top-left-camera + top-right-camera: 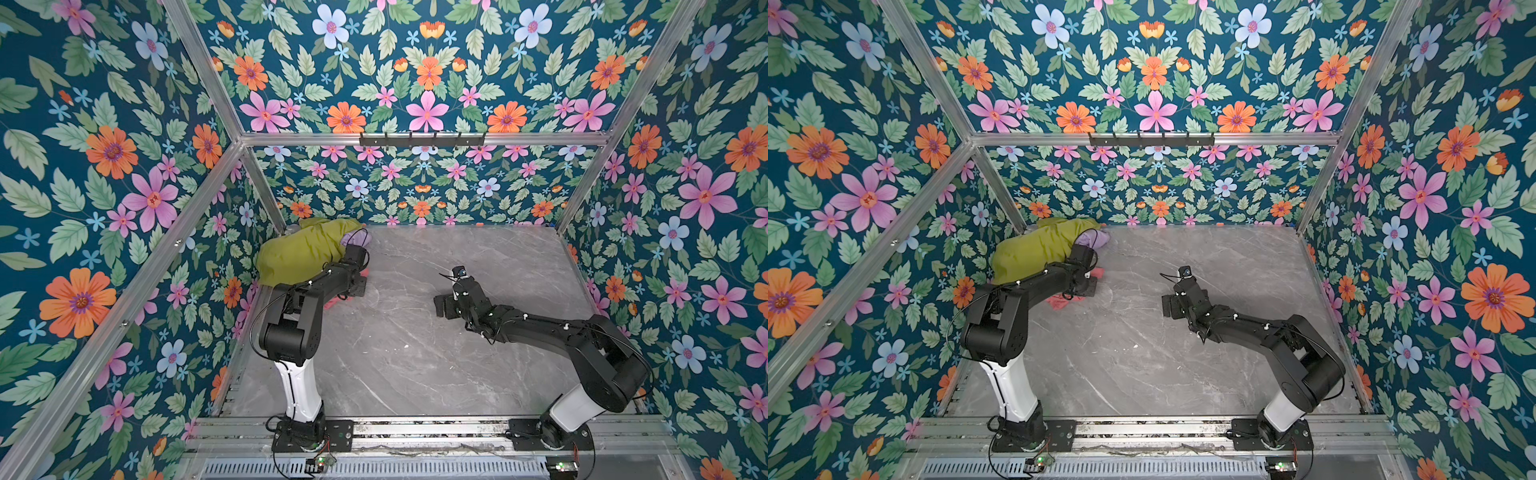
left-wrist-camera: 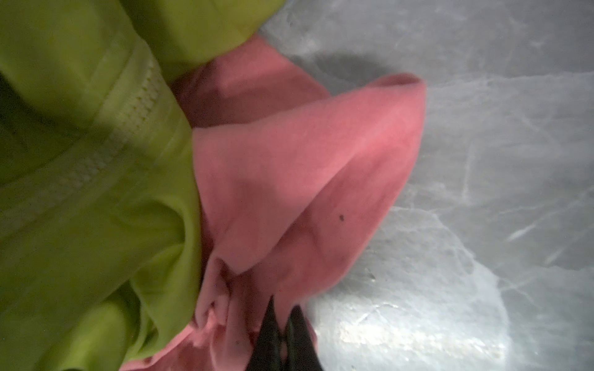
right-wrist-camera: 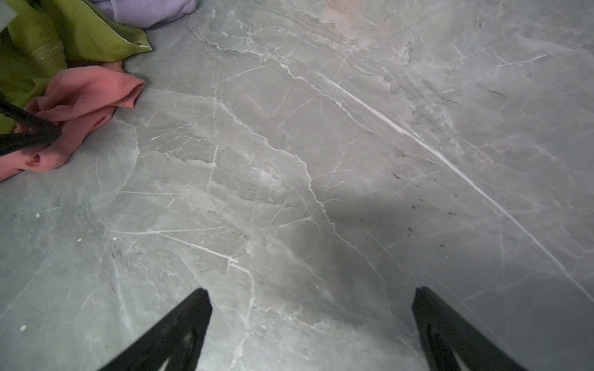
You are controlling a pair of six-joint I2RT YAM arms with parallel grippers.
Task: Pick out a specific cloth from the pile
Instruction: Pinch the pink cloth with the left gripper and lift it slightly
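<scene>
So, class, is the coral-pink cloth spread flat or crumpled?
Crumpled. The coral-pink cloth lies in thick folds, partly tucked under the yellow-green garment; the left gripper is shut on one fold.

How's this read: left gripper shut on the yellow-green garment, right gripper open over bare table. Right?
Wrong cloth. The left wrist view shows the left gripper shut on the coral-pink cloth, not the yellow-green garment beside it. The right gripper is open over bare table, as stated.
</scene>
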